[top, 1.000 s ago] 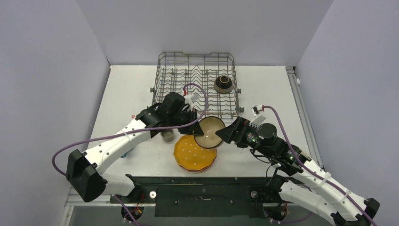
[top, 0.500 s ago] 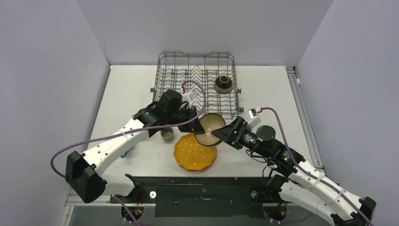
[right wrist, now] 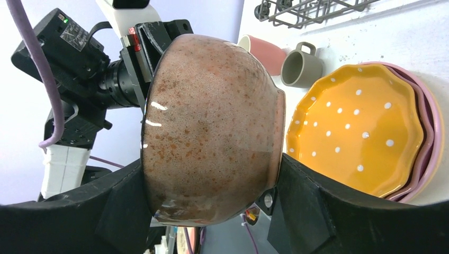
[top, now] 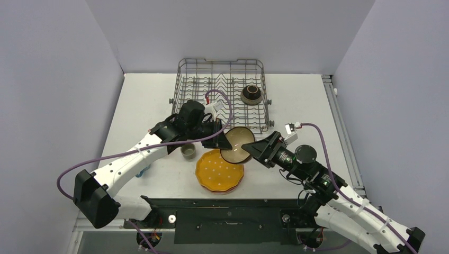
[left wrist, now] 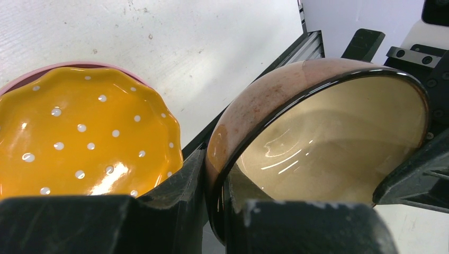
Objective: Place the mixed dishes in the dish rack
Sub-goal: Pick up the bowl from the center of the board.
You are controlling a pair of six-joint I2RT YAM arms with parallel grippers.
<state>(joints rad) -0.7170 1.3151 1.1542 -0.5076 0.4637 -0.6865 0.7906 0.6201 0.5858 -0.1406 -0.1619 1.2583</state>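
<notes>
A terracotta bowl [top: 236,145] with a cream inside hangs tilted on its side above the table, just in front of the dish rack [top: 185,84]. My left gripper [top: 222,138] is shut on its rim [left wrist: 214,174], one finger inside and one outside. My right gripper [right wrist: 209,180] spans the bowl's speckled body [right wrist: 212,127] with a finger pressed against each side. A dark brown bowl [top: 251,94] sits in the rack. The scalloped orange-yellow dotted plate [top: 217,172] lies below on pink plates [right wrist: 431,132].
A grey-green cup [top: 188,152] stands left of the plates, under my left arm. In the right wrist view a pink cup [right wrist: 262,52] lies beside it. The rack's near wall [top: 254,127] is just behind the held bowl. Purple cables loop over both arms.
My right gripper has turned a little at the bowl, and its jaws have narrowed onto the bowl's sides. The left gripper keeps its hold on the rim, shifted slightly.
</notes>
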